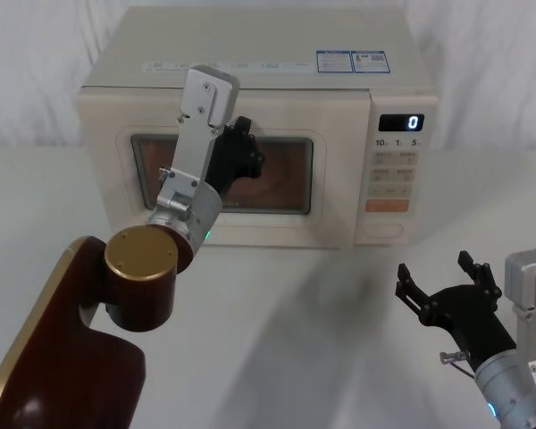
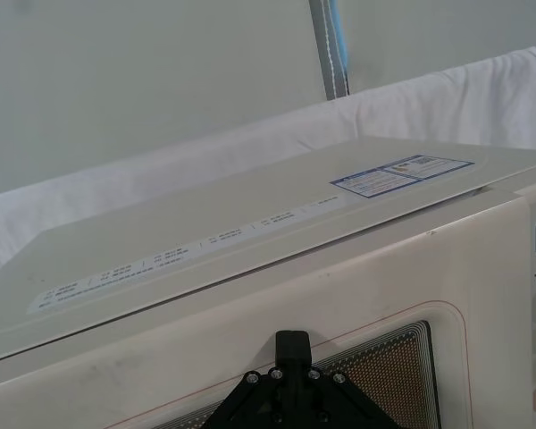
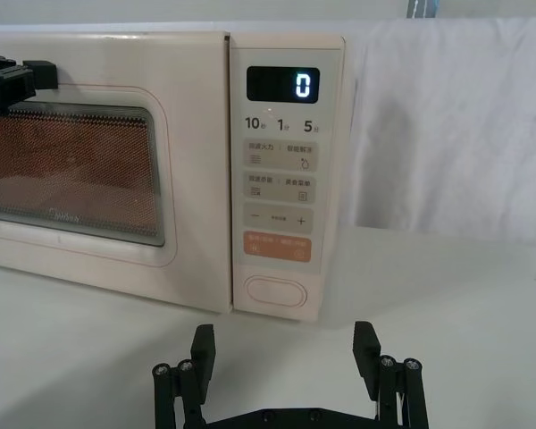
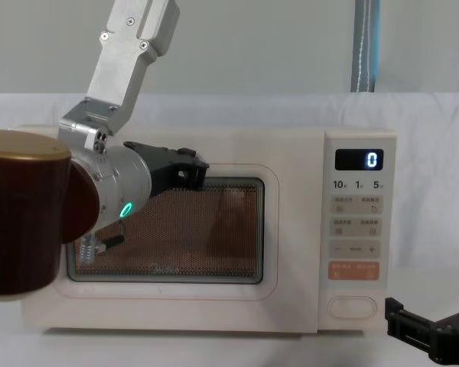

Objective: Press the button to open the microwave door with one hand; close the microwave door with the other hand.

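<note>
The cream microwave (image 1: 250, 80) stands at the back of the white table, its display reading 0. The microwave door (image 1: 332, 192) lies flush with the key panel. My left gripper (image 1: 246, 143) rests against the door's upper frame above the window (image 4: 195, 172), fingers together; its tip (image 2: 292, 340) touches the cream face. The oval button (image 3: 274, 292) sits at the bottom of the panel. My right gripper (image 3: 284, 332) hovers low over the table a short way in front of the button, open and holding nothing (image 1: 433, 265).
An orange rectangular key (image 3: 277, 248) lies just above the oval button. The left arm's brown elbow (image 1: 138, 277) juts over the table in front of the door. White cloth covers the table (image 1: 322, 340) and the wall behind.
</note>
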